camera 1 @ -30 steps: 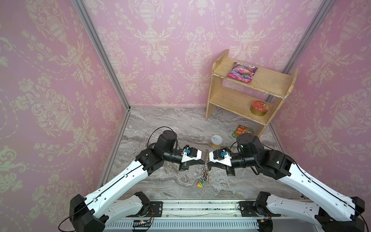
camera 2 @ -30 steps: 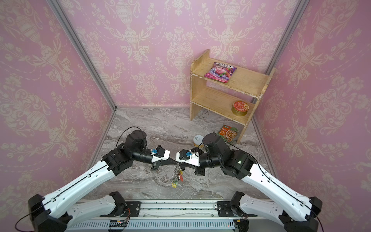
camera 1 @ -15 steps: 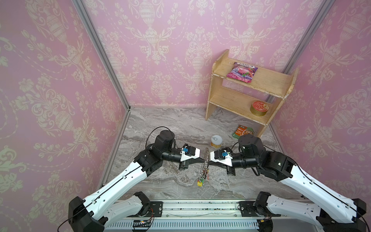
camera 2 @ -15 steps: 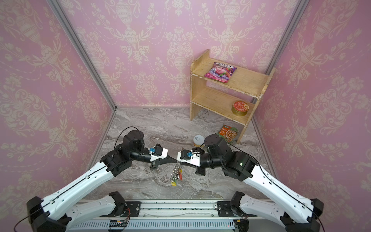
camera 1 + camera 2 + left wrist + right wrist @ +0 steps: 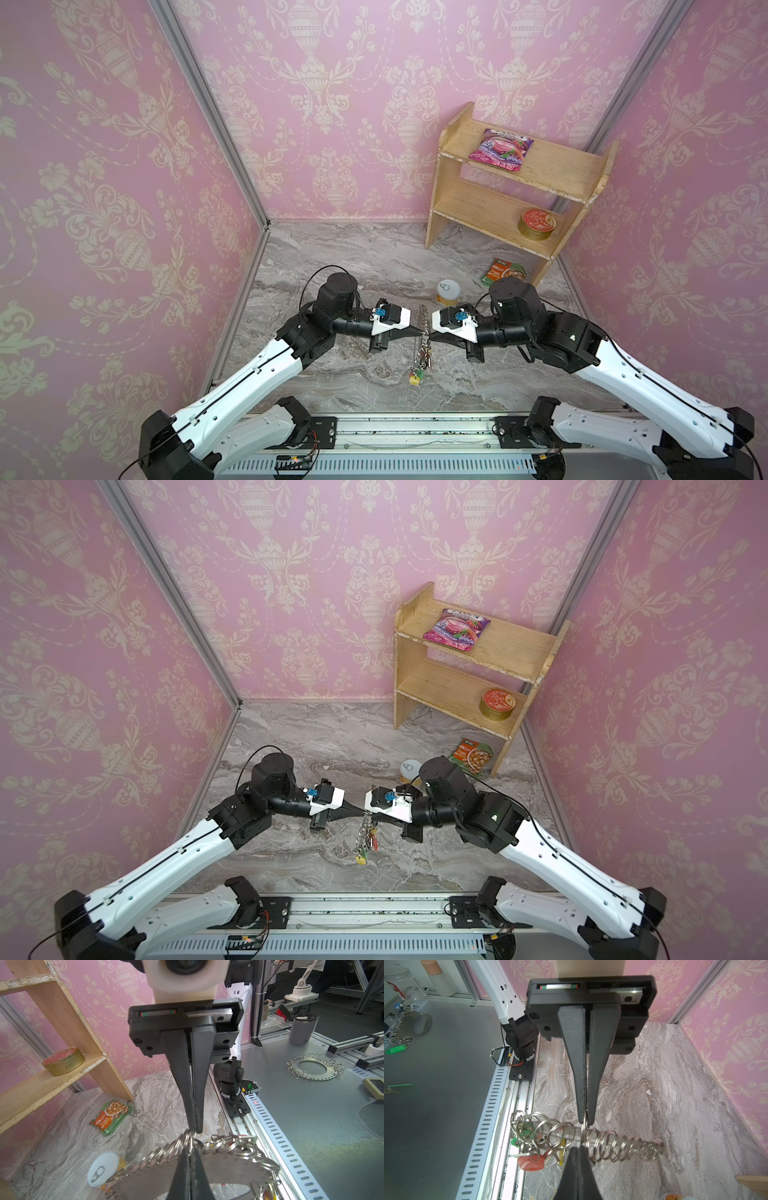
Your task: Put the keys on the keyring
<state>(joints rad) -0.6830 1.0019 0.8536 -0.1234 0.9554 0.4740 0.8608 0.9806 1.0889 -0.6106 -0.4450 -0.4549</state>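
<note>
The keyring (image 5: 423, 332) hangs in mid-air between my two grippers, over the marble floor. It is a flat silvery plate (image 5: 228, 1167) edged with many small split rings (image 5: 623, 1147). Red (image 5: 530, 1162), yellow and green tags (image 5: 415, 378) dangle from its lower part. My left gripper (image 5: 419, 331) comes in from the left, shut, with one split ring pinched at its tips (image 5: 584, 1123). My right gripper (image 5: 430, 333) meets it from the right, shut at the plate's edge (image 5: 196, 1130). I see no black key; the keys are hidden or out of view.
A wooden shelf (image 5: 457, 199) stands at the back right with a snack bag (image 5: 500, 149) and a red tin (image 5: 536, 224). A food packet (image 5: 505, 270) and a pull-tab can (image 5: 448, 291) sit on the floor behind the right gripper. Pink walls enclose three sides.
Both grippers stay shut at the keyring. The left arm has drifted very slightly to the left; the keyring hangs in much the same place.
</note>
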